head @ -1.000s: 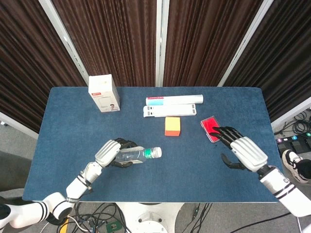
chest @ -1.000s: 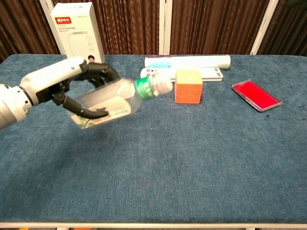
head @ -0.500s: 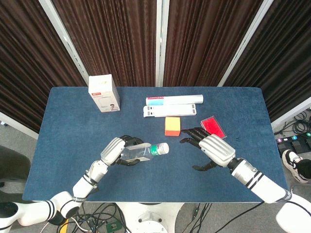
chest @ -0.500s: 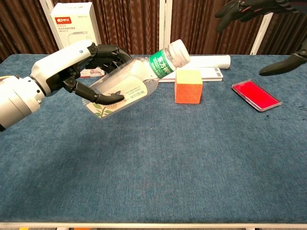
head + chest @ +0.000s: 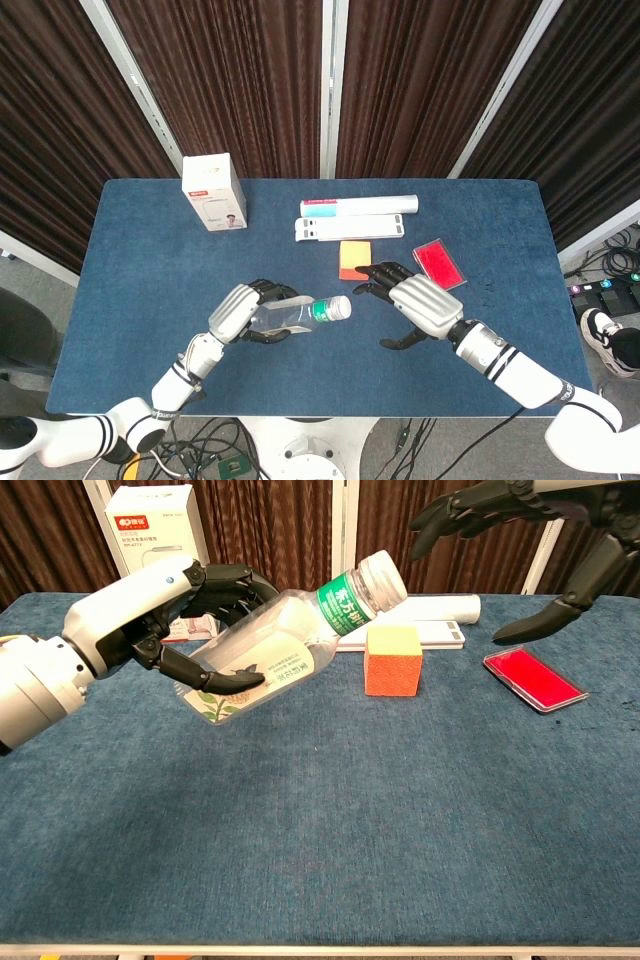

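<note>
At frame centre, my left robot hand [image 5: 232, 313] grips a clear plastic bottle with green label [image 5: 300, 315], tilted above the counter [image 5: 140, 260]; my right robot hand [image 5: 415, 305] hovers beside it, fingers spread, empty.

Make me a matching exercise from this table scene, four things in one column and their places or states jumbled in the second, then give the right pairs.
1. bottle
2. right hand
3. red case
4. white box

A. standing at the table's far left
B. gripped by the left hand, lifted and tilted
C. lying flat near the right edge
D. open, fingers spread, holding nothing

Pairs: 1-B, 2-D, 3-C, 4-A
</note>
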`<state>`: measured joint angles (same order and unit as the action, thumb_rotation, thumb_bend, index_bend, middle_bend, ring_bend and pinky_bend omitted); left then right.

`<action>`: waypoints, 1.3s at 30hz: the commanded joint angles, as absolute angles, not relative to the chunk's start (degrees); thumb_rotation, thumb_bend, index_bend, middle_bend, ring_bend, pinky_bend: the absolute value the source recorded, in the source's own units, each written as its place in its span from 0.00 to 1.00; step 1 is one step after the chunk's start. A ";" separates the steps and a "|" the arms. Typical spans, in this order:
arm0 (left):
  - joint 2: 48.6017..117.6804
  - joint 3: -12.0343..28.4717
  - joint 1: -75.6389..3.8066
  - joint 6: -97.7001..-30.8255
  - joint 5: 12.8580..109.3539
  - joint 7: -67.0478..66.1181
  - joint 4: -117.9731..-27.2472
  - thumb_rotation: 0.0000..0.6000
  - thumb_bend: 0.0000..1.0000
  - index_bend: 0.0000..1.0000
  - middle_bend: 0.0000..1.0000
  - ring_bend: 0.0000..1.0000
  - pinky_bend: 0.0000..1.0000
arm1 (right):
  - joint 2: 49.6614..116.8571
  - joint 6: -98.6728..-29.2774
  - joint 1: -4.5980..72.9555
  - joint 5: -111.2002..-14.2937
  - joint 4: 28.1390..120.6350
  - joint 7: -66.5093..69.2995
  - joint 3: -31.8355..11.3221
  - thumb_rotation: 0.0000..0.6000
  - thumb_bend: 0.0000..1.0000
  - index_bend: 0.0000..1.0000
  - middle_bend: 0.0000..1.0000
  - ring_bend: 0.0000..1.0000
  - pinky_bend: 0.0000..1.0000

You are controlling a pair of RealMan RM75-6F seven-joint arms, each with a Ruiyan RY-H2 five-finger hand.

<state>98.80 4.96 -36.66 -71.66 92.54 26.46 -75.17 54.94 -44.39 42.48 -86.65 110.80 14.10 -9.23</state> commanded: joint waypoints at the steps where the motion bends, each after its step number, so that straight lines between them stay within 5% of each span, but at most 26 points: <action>1: 98.81 4.87 -36.68 -71.78 92.57 26.19 -75.34 1.00 0.43 0.47 0.49 0.41 0.32 | 55.51 -43.94 42.98 -86.42 110.87 13.47 -9.02 0.96 0.10 0.21 0.01 0.00 0.00; 39: 99.17 4.35 -37.11 -71.61 91.92 26.60 -74.78 1.00 0.43 0.47 0.49 0.41 0.32 | 56.62 -45.52 44.54 -85.19 112.99 9.18 -8.10 0.95 0.10 0.21 0.01 0.00 0.00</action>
<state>99.17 4.36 -37.11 -71.61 91.92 26.60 -74.77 56.63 -45.51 44.55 -85.17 112.98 9.18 -8.11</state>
